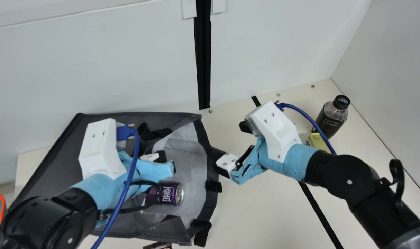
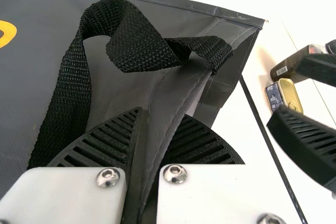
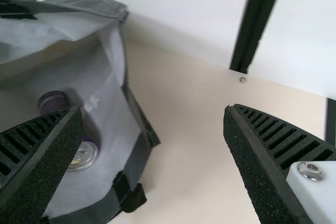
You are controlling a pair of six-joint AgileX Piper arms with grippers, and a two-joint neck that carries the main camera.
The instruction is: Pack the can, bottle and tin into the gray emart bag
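Main view has the gray bag [image 1: 57, 148] at left, its fabric pinched in the closed left gripper [image 1: 148, 152], the can [image 1: 171, 194] lying inside. Rightward, the empty right gripper [image 1: 229, 141] gapes wide, then come tin [image 1: 317, 141] and bottle [image 1: 331, 121].

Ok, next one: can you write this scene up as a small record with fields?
bag: gray, open, on the table
can: purple, on its side inside the bag
bottle: upright on the table, outside the bag
tin: on the table, beside the bottle
left claw: shut on the bag's fabric
right claw: open, empty, near the bag's mouth
packed: one of three
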